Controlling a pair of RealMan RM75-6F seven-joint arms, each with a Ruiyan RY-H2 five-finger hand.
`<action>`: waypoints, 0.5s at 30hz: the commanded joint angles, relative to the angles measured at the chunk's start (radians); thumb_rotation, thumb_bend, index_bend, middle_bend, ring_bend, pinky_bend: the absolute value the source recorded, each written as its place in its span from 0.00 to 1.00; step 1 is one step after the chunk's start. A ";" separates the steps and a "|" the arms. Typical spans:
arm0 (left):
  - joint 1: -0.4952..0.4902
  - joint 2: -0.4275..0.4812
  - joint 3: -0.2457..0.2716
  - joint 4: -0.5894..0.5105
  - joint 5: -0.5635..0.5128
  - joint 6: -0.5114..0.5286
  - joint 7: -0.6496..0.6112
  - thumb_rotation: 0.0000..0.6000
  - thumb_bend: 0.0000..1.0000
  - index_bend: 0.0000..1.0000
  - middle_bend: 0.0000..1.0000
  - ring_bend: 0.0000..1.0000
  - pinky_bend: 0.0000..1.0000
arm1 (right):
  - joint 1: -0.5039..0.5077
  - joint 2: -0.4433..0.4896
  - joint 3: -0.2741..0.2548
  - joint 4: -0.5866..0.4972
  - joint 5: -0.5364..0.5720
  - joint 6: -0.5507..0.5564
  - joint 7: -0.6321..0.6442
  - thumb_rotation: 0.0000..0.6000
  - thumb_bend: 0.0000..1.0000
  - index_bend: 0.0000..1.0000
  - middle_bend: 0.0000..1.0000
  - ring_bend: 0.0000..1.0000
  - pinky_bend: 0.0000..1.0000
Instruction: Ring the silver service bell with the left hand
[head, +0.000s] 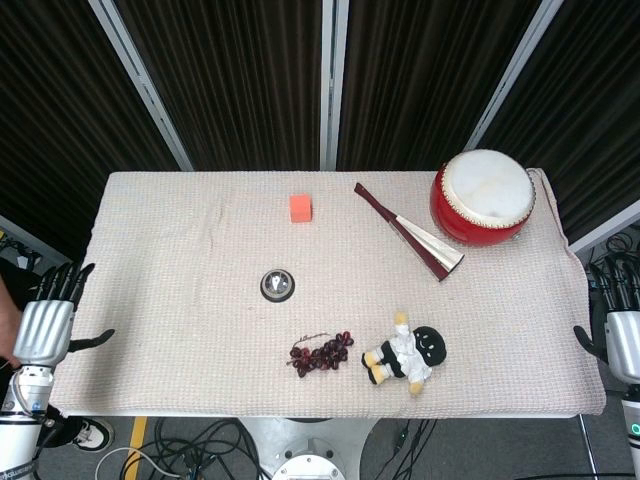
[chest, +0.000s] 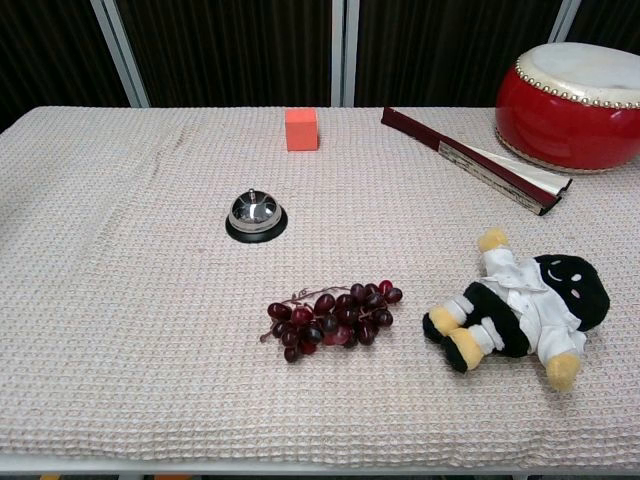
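The silver service bell (head: 277, 284) on its black base sits left of the table's middle; the chest view shows the bell (chest: 255, 214) with its small button on top. My left hand (head: 45, 322) hangs off the table's left edge, fingers spread and holding nothing, well to the left of the bell. My right hand (head: 620, 325) sits off the right edge, fingers apart and empty. Neither hand shows in the chest view.
An orange block (head: 300, 208) lies behind the bell. A folded fan (head: 410, 233) and a red drum (head: 483, 198) are at the back right. Dark grapes (head: 322, 353) and a plush doll (head: 405, 355) lie near the front edge on the beige cloth (head: 170, 240).
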 joint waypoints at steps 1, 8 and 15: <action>-0.003 -0.002 -0.002 -0.003 -0.002 -0.001 0.003 0.85 0.00 0.00 0.00 0.00 0.00 | 0.001 0.006 0.004 -0.007 0.002 -0.006 0.003 1.00 0.11 0.00 0.00 0.00 0.04; -0.011 -0.002 -0.002 -0.008 -0.004 -0.012 0.012 0.85 0.00 0.00 0.00 0.00 0.00 | 0.003 0.006 0.005 -0.014 0.005 -0.024 0.019 1.00 0.11 0.00 0.00 0.00 0.04; -0.029 -0.009 -0.002 -0.007 0.001 -0.039 -0.022 1.00 0.00 0.00 0.00 0.00 0.00 | -0.001 0.009 0.011 -0.022 0.009 -0.023 0.023 1.00 0.11 0.00 0.00 0.00 0.04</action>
